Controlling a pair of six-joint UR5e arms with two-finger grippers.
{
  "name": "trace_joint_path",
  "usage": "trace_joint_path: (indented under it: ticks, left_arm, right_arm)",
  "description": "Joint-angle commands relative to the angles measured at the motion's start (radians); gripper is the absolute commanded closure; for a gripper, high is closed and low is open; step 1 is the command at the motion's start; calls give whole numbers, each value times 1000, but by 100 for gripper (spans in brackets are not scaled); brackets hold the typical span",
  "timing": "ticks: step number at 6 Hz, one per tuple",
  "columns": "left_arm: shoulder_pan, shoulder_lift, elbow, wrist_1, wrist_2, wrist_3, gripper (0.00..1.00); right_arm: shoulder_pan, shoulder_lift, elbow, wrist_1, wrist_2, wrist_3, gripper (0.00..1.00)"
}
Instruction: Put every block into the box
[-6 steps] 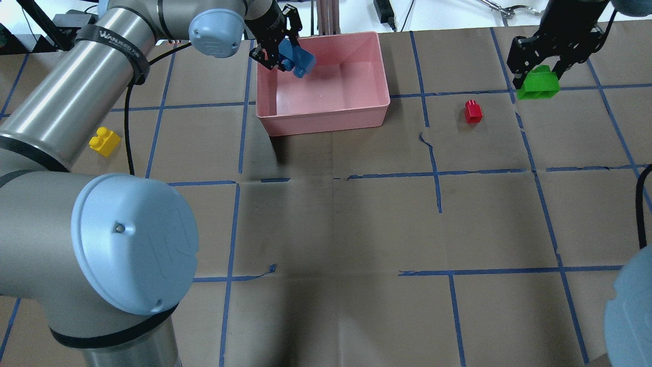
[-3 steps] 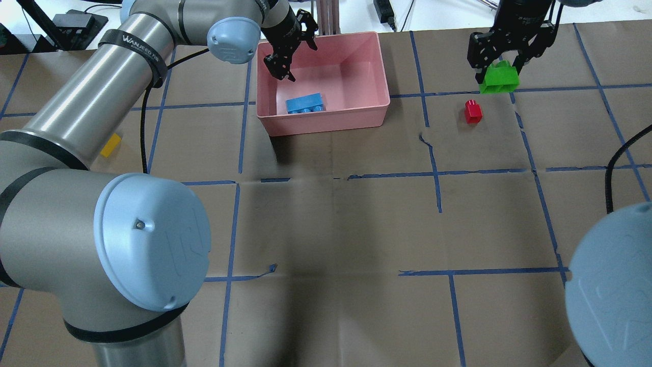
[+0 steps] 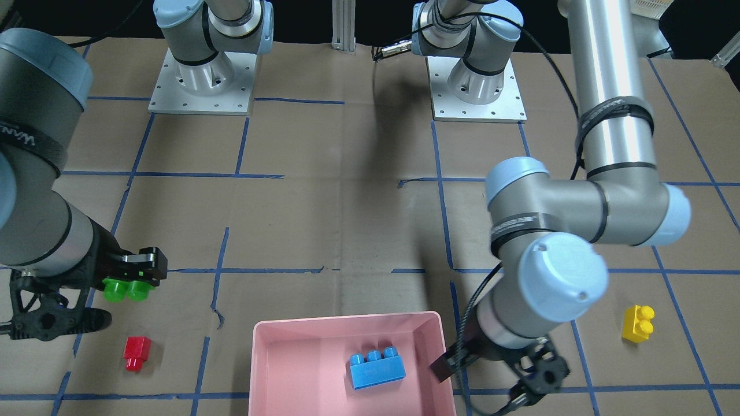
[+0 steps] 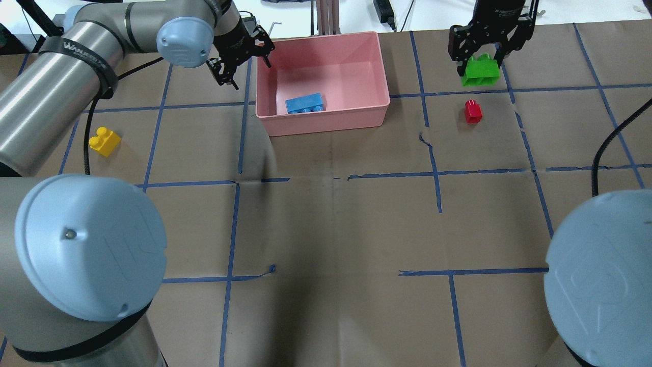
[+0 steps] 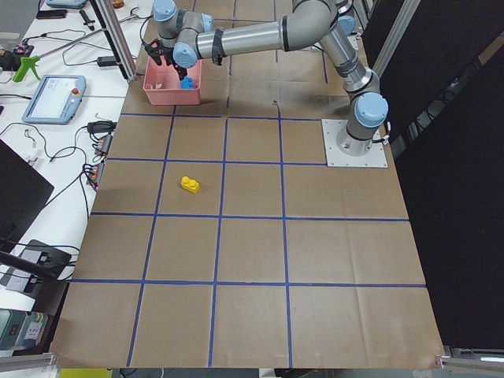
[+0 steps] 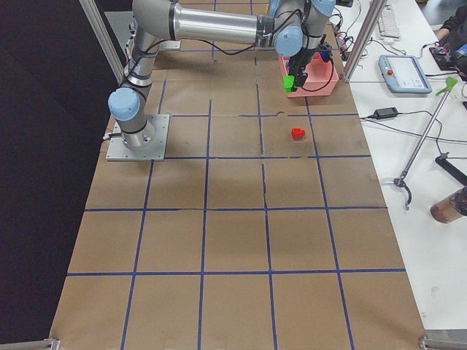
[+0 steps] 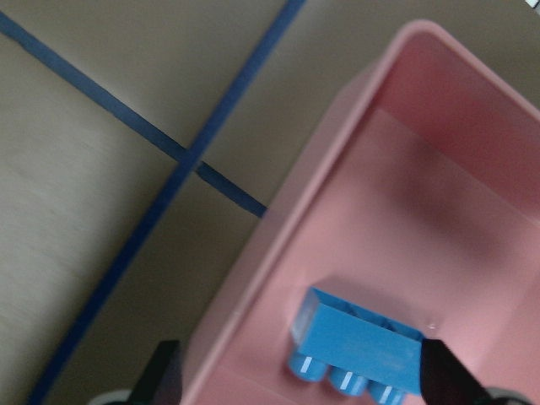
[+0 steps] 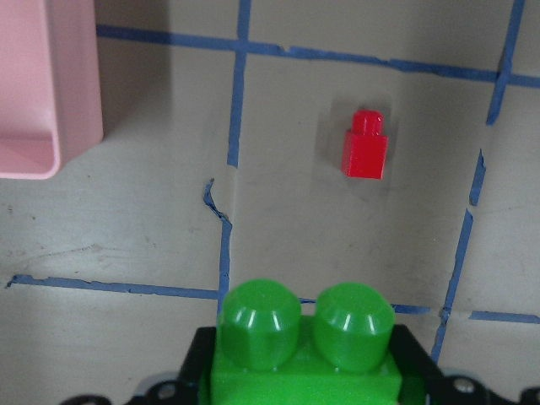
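Left gripper (image 4: 246, 71) spread empty; blue brick (image 4: 304, 103) in box (image 4: 326, 121) at its four o'clock. Right gripper (image 4: 479, 66) clamps green brick (image 4: 481, 75); red brick (image 4: 472, 111) at six o'clock.

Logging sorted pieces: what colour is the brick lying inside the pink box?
Blue. The brick shows best in the exterior front-facing view.
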Motion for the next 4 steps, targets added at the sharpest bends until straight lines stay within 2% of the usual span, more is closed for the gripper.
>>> trace_joint_path:
  ticks: [1, 2, 3, 4]
  left_arm:
    - [160, 149, -192, 10, 66, 513, 1]
    - [232, 180, -223, 9, 107, 731, 1]
    - [304, 187, -248, 12, 136, 991, 1]
    - [399, 182, -273, 15, 129, 1200, 5]
  right_arm:
    - [122, 165, -219, -2, 2, 42, 58]
    - [197, 238, -278, -9, 4, 138, 58]
    - [242, 294, -290, -78, 40, 212, 58]
    - [265, 349, -290, -173, 97, 261, 58]
